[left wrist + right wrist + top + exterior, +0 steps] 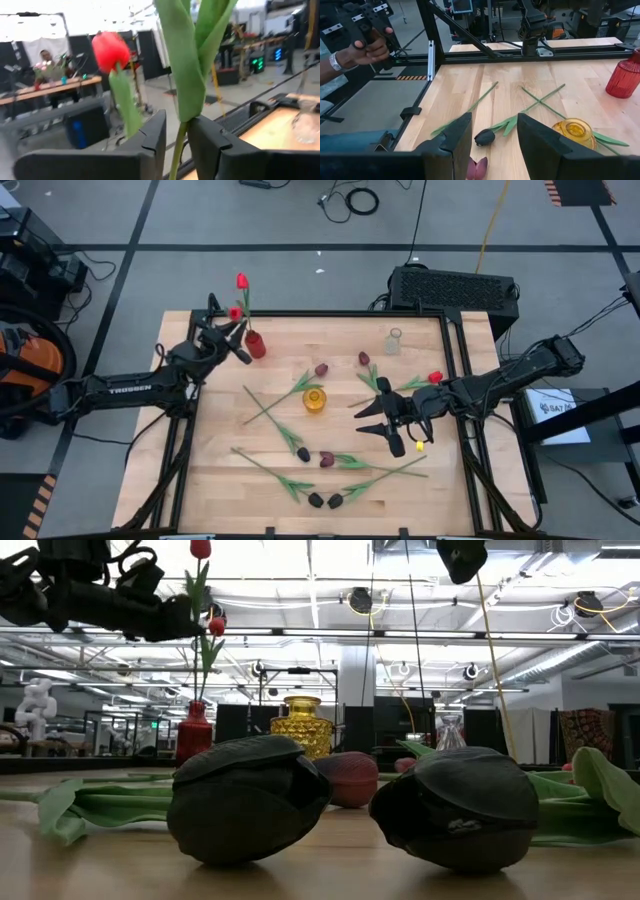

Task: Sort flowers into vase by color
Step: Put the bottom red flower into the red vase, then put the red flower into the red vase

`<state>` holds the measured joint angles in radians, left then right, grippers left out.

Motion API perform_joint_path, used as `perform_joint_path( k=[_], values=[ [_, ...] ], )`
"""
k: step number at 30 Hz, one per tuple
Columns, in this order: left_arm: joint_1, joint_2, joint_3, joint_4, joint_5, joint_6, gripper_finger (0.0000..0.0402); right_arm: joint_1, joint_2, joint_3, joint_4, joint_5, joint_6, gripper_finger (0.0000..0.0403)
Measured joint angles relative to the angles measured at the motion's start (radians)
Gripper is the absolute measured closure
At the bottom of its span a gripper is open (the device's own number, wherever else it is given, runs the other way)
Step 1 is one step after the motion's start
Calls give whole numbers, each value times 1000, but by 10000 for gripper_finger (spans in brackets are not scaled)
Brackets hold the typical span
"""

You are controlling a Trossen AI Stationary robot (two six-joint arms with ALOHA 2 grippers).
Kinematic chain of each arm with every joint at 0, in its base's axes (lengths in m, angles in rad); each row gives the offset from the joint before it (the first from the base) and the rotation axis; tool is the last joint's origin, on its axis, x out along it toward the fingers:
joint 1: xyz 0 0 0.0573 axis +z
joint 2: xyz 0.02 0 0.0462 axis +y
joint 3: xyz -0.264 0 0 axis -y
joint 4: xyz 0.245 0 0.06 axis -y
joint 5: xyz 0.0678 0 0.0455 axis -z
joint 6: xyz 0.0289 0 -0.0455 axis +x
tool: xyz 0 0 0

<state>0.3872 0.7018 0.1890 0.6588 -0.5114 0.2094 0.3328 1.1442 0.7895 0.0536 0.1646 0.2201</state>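
A red tulip (242, 281) stands upright in the red vase (256, 346) at the table's far left, with a second red head (235, 313) lower beside it. My left gripper (236, 332) is raised beside that vase. It is narrowly open, and the tulip's green stem (178, 142) runs between its fingers with a gap on each side. My right gripper (378, 420) hovers open and empty over the table's right half, above a black tulip (484, 136) and a maroon head (477, 169). Other maroon, black and red tulips lie flat on the wood.
A yellow vase (315, 400) stands mid-table and a clear vase (393, 340) near the far edge. Two black heads (245, 795) (460, 805) lie by the near edge. A black frame rail (340, 313) rims the table. A person's hand (367, 47) holds a device beyond the table.
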Motion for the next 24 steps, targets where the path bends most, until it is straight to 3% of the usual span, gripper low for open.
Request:
perform_joint_path(
  k=[6, 11, 19, 24],
  values=[
    [-55, 0, 0, -114, -153, -126, 266, 0, 0, 0, -23, 0, 0, 255],
    [-116, 0, 0, -176, -170, -261, 238, 0, 0, 0, -23, 0, 1, 255],
    [-222, 0, 0, -297, -266, -355, 228, 0, 0, 0, -23, 0, 4, 255],
    [-287, 0, 0, -342, -222, -439, 228, 0, 0, 0, -23, 0, 7, 255]
  ],
)
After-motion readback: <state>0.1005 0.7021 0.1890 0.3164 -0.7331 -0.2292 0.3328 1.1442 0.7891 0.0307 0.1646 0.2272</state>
